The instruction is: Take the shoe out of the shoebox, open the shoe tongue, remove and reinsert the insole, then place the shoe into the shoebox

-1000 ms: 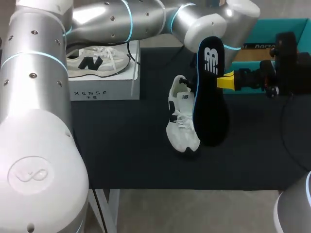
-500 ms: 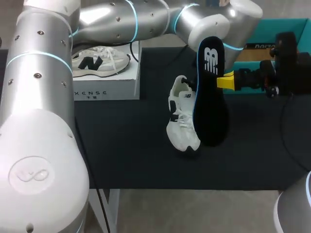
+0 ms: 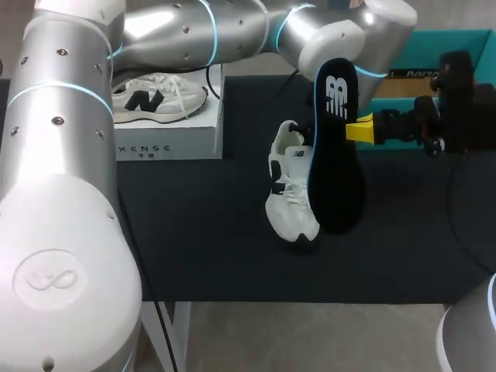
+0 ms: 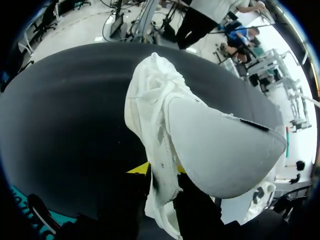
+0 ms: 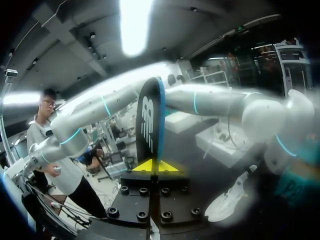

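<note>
A black table top (image 3: 194,232) is seen, dark and plain as far as its front edge. At its far left a white box (image 3: 170,136) is set — and on that box a second white sneaker (image 3: 155,97), marked in black on its side, is laid.

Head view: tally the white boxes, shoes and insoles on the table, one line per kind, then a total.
White boxes: 1 (white box)
Shoes: 2 (far shoe at that box, middle shoe)
Insoles: 0
Total: 3
</note>
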Motion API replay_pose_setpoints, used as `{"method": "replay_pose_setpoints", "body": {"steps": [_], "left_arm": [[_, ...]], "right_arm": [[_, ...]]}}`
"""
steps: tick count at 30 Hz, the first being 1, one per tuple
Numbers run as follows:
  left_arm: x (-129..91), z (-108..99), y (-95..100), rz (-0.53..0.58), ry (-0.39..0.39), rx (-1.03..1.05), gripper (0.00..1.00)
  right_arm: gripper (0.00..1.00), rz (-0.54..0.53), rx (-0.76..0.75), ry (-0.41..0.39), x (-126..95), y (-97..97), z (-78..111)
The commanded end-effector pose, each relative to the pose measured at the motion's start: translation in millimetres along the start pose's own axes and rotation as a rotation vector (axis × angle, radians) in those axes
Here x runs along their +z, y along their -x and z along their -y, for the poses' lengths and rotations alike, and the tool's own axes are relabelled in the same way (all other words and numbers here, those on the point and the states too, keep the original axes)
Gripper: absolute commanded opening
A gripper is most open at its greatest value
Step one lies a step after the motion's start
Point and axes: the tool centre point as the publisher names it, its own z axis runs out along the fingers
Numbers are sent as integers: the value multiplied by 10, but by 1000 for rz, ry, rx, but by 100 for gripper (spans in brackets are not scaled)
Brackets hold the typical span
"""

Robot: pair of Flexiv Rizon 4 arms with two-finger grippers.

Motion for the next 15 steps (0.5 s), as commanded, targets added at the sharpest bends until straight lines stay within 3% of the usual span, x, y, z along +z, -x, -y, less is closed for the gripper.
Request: {"method": "replay_pose_setpoints", "body": {"steps": [1, 15], "left_arm": [[-33, 108, -177, 22, 18, -15, 100], [16, 91, -175, 26, -3, -43, 100]], "right_arm": [[0, -1, 0, -1, 24, 17, -5], [0, -1, 0, -1, 24, 17, -5]]}}
